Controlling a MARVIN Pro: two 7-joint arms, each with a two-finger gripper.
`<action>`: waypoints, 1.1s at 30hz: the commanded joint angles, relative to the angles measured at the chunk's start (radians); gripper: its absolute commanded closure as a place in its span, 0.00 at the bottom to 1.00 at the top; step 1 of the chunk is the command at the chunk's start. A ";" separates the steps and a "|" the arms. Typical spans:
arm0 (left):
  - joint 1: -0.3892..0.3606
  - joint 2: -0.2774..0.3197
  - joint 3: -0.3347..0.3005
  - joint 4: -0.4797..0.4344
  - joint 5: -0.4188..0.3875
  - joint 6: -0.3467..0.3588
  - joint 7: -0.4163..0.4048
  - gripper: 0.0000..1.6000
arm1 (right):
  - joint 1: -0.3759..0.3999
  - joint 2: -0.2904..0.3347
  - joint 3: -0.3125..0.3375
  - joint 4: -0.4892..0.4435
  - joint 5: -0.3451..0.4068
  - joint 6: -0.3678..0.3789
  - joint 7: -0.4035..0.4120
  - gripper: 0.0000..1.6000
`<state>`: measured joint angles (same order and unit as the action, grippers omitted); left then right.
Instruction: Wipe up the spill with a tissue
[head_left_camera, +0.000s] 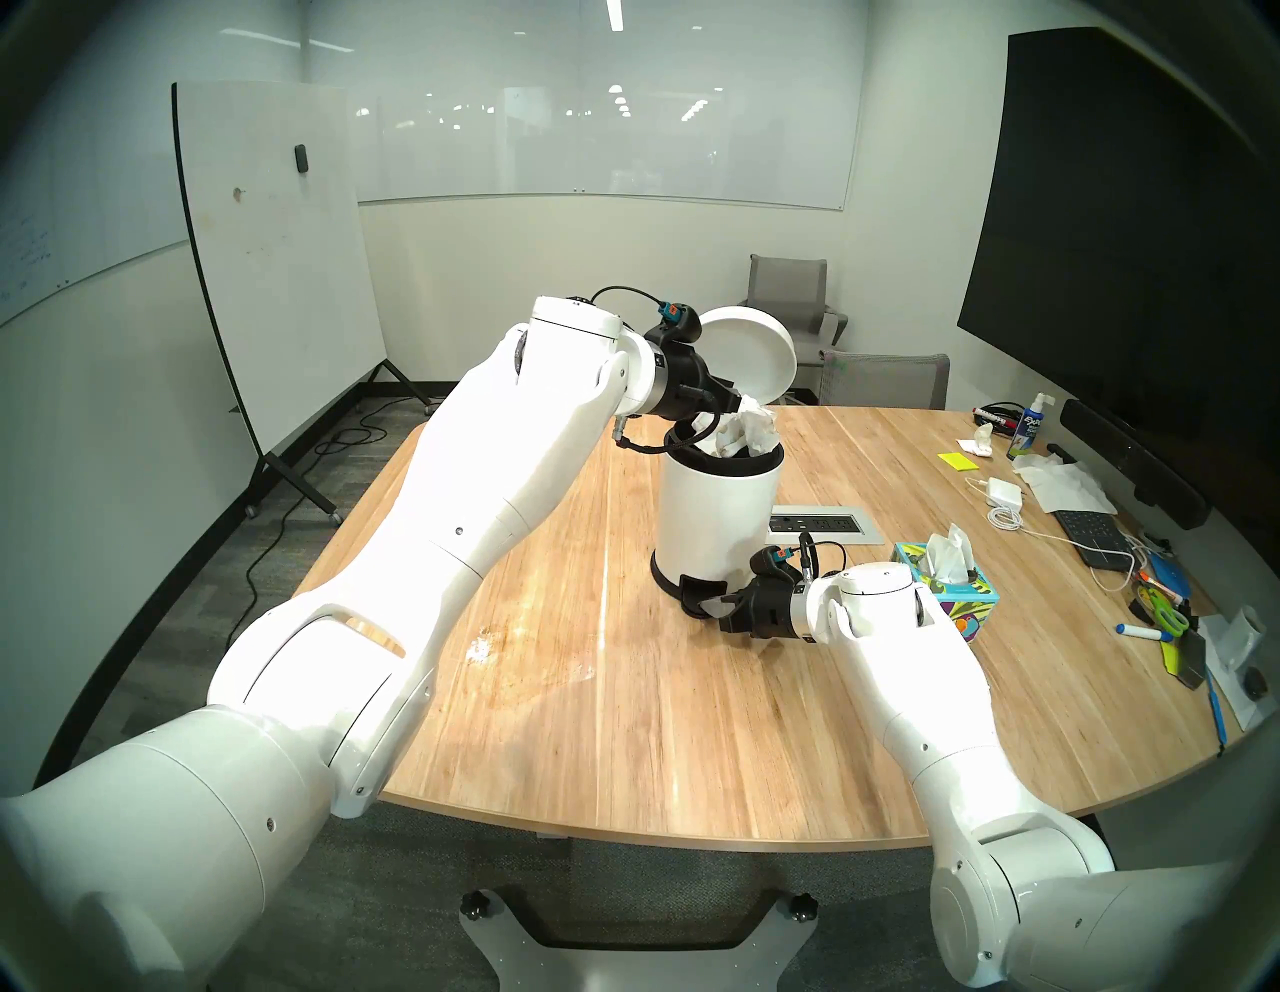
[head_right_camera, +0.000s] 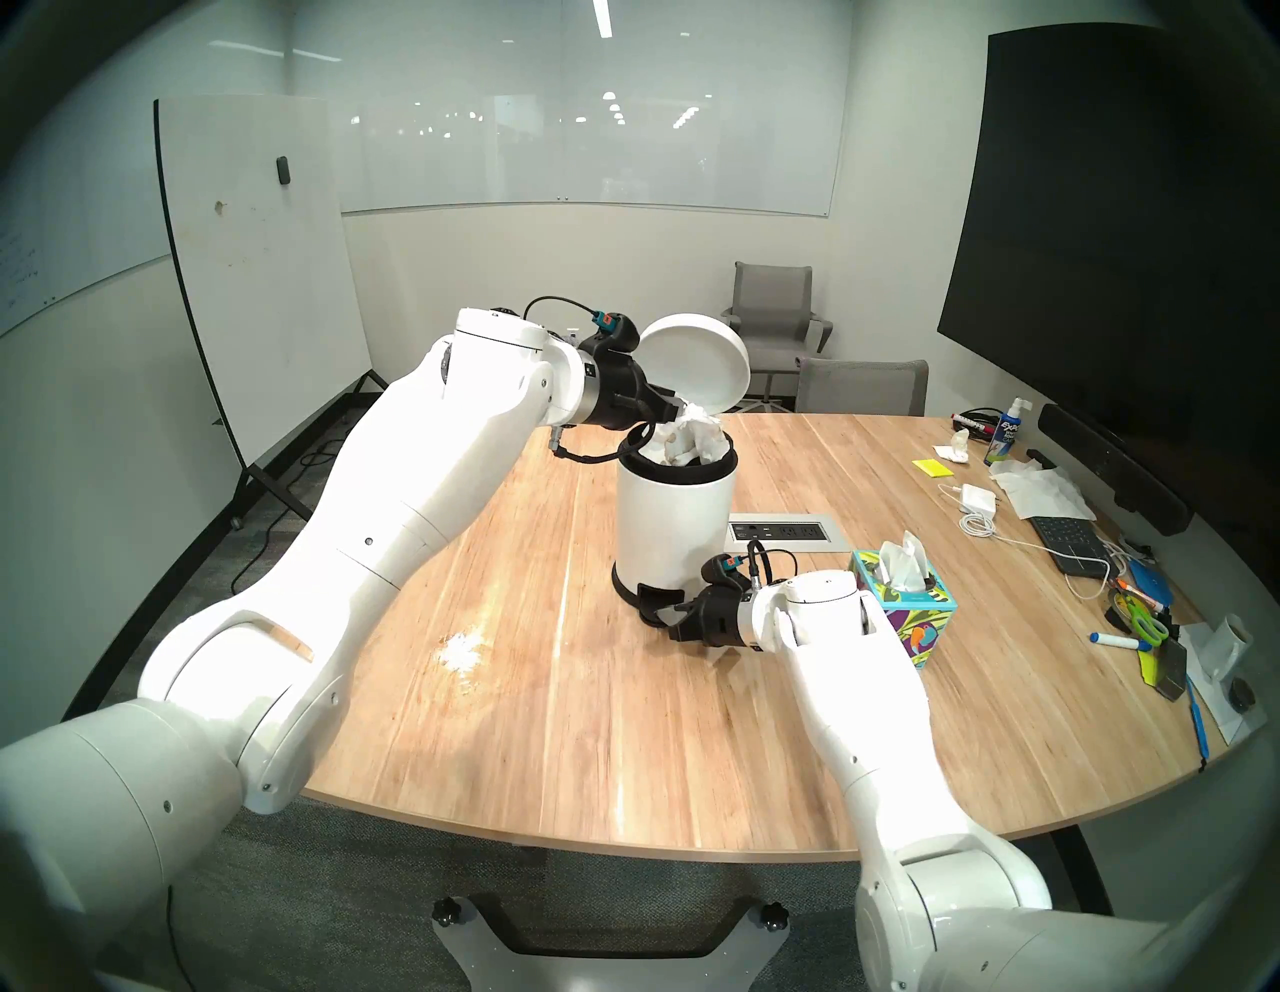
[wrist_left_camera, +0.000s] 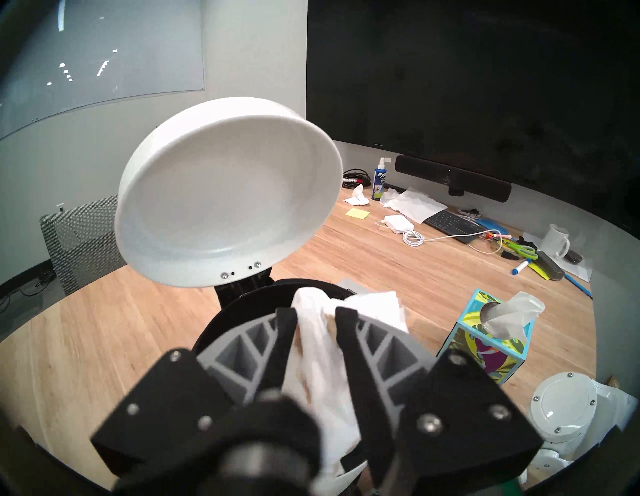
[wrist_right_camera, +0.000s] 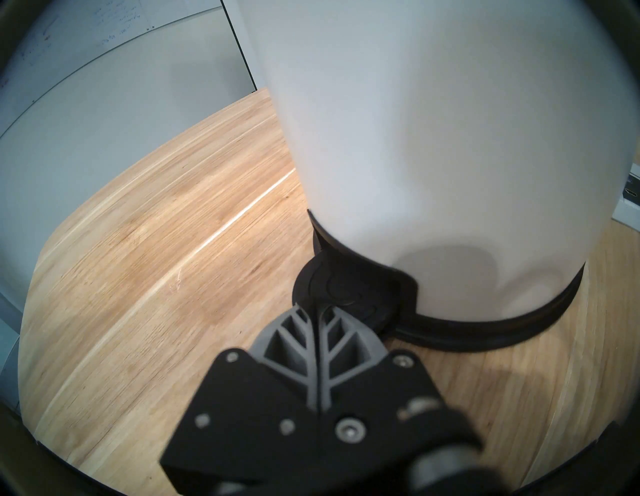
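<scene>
A crumpled, brown-stained tissue (head_left_camera: 744, 433) (head_right_camera: 692, 440) (wrist_left_camera: 315, 346) hangs in the mouth of the white pedal bin (head_left_camera: 717, 512) (head_right_camera: 672, 526) (wrist_right_camera: 415, 138), whose lid (head_left_camera: 744, 353) (wrist_left_camera: 225, 194) stands raised. My left gripper (head_left_camera: 727, 409) (head_right_camera: 668, 412) (wrist_left_camera: 317, 313) hovers over the bin's rim, its fingers parted with the tissue lying loosely between them. My right gripper (head_left_camera: 724, 613) (head_right_camera: 675, 623) (wrist_right_camera: 317, 308) is shut, its tips pressing on the black pedal (wrist_right_camera: 339, 291) at the bin's base. No spill shows on the table, only a whitish glare left of the bin.
A colourful tissue box (head_left_camera: 949, 589) (wrist_left_camera: 491, 339) stands right of the bin, beside my right wrist. A power outlet panel (head_left_camera: 824, 526) lies behind the bin. Keyboard, charger, spray bottle, markers and a mug crowd the table's right edge (head_left_camera: 1108, 540).
</scene>
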<state>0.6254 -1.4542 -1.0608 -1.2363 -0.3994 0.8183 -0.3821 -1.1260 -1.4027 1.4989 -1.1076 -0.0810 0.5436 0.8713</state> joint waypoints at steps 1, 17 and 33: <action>-0.014 -0.002 -0.004 0.005 0.004 -0.021 -0.002 0.31 | -0.010 0.000 -0.001 -0.001 -0.002 0.005 -0.003 1.00; 0.021 0.018 -0.030 -0.075 -0.001 0.010 -0.022 0.31 | -0.010 0.000 -0.001 0.000 -0.002 0.004 -0.002 1.00; 0.143 0.174 -0.092 -0.309 -0.050 0.092 -0.115 0.22 | -0.009 0.000 -0.001 0.001 -0.002 0.003 -0.002 1.00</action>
<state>0.7214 -1.3566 -1.1188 -1.4394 -0.4277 0.8950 -0.4598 -1.1259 -1.4028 1.4990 -1.1075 -0.0811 0.5436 0.8713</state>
